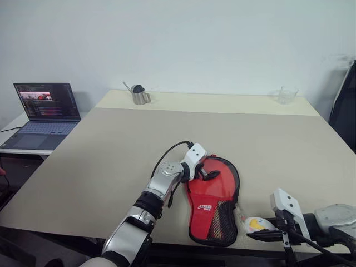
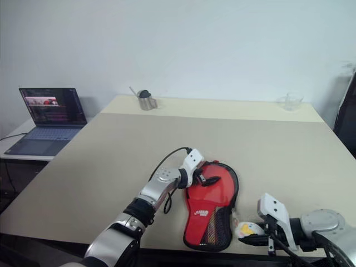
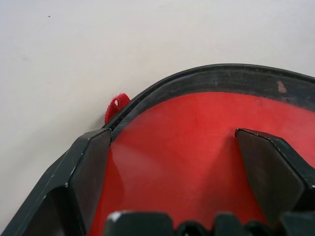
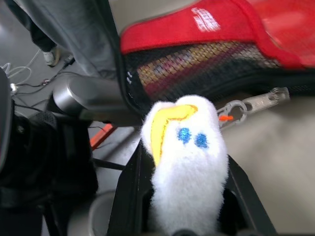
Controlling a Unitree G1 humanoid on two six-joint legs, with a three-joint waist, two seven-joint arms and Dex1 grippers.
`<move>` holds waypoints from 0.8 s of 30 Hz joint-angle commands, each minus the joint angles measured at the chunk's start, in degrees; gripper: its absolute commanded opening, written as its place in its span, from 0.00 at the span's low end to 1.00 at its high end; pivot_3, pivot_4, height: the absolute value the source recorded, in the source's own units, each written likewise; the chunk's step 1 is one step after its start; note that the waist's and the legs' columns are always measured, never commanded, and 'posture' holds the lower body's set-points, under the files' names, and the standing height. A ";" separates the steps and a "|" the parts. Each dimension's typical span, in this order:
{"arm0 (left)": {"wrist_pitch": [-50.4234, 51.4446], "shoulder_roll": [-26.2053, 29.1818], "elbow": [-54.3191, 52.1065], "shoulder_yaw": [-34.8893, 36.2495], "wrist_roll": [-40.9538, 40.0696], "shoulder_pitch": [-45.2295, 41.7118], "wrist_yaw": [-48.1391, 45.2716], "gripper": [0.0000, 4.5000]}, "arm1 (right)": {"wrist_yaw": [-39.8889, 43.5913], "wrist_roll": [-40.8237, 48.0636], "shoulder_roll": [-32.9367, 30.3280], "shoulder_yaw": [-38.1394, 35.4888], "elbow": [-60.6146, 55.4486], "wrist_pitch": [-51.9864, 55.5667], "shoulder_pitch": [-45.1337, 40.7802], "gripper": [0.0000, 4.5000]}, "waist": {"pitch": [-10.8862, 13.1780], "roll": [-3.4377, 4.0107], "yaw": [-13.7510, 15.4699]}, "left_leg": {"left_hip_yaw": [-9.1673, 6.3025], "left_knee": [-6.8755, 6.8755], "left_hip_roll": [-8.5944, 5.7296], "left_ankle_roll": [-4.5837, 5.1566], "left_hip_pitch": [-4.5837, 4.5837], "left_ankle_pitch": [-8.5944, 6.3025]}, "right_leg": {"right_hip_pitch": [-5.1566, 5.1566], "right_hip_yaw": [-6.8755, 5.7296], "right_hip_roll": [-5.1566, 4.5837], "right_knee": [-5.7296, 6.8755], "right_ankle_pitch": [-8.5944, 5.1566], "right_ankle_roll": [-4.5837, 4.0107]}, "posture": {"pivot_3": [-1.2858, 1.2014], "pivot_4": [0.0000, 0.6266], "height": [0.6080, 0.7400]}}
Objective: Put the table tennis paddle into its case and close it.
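The case lies near the table's front edge, red face up with a white logo and a black mesh pocket. The table tennis paddle is hidden. My left gripper hovers open over the case's round far end, its fingers spread above the red fabric beside the black edging. A small red loop pokes out at that rim. My right gripper is at the case's narrow end, shut on a white plush charm. The charm hangs from a metal clip by the case's edge.
An open laptop sits on a lower side table to the left. A metal cup stands at the back of the table and a clear glass at the back right. The table's front edge runs just under the case.
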 commanded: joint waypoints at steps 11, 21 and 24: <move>4.01 1.80 4.85 -1.27 3.83 3.06 2.76 0.98 | 1.09 4.71 -2.16 3.32 -7.87 3.64 2.38 0.12 | -0.06 -0.02 -0.07 | -0.11 0.03 0.01 0.00 0.07 -0.01 | 0.07 0.00 -0.03 0.00 -0.01 -0.02 | 0.52 0.24 1.00; 4.00 2.10 4.97 -1.64 4.11 2.88 2.70 0.98 | 1.47 0.89 -4.02 9.21 -8.13 0.31 5.40 0.12 | -0.21 -0.13 -0.12 | -0.15 0.02 0.03 -0.02 0.16 -0.05 | 0.16 -0.02 -0.04 -0.03 -0.19 -0.31 | 0.52 0.24 1.00; 3.85 2.35 5.23 -1.71 4.24 2.68 2.67 0.98 | 1.59 -0.67 -4.01 10.94 -7.21 -1.32 6.27 0.12 | -0.22 -0.17 -0.13 | -0.14 0.01 0.03 -0.02 0.31 -0.09 | 0.27 0.00 -0.05 -0.03 -0.28 -0.41 | 0.52 0.24 1.00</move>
